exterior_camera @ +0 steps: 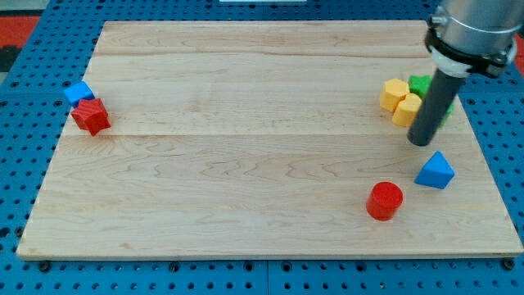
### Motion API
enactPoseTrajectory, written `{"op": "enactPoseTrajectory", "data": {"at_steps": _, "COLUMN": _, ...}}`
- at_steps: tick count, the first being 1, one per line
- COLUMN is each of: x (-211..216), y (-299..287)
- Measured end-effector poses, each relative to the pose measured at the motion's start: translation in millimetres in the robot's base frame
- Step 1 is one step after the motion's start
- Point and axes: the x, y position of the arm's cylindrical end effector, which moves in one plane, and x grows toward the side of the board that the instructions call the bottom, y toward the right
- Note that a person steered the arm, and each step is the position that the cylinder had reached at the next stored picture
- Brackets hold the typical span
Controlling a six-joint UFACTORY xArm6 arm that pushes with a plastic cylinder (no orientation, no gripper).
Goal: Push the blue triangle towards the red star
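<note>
My tip (422, 142) is sitting just above the blue triangle (435, 171), apparently apart; red star (91, 115) is lying far left; no claw fitted.

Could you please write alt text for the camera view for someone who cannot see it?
My tip rests on a wooden board, just above the blue triangle, with a red cylinder nearby. The red star sits far left beside a blue cube; yellow blocks and a green block cluster upper right.

Bright, even overhead light; desk (246, 164) evenly lit, no glare. Short soft shadows under blocks. Focus sharp throughout, slight softness on arm housing at 1 o'clock.
</note>
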Motion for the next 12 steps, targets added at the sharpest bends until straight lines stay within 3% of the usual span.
{"op": "enactPoseTrajectory", "data": {"at_steps": 2, "x": 32, "y": 75}}
{"op": "enactPoseTrajectory", "data": {"at_steps": 4, "x": 76, "y": 10}}
{"op": "enactPoseTrajectory", "data": {"at_steps": 6, "x": 38, "y": -119}}
{"op": "enactPoseTrajectory", "data": {"at_steps": 7, "x": 46, "y": -109}}
{"op": "enactPoseTrajectory", "data": {"at_steps": 9, "x": 60, "y": -24}}
{"op": "enactPoseTrajectory", "data": {"at_steps": 10, "x": 50, "y": -18}}
{"op": "enactPoseTrajectory", "data": {"at_steps": 12, "x": 17, "y": -112}}
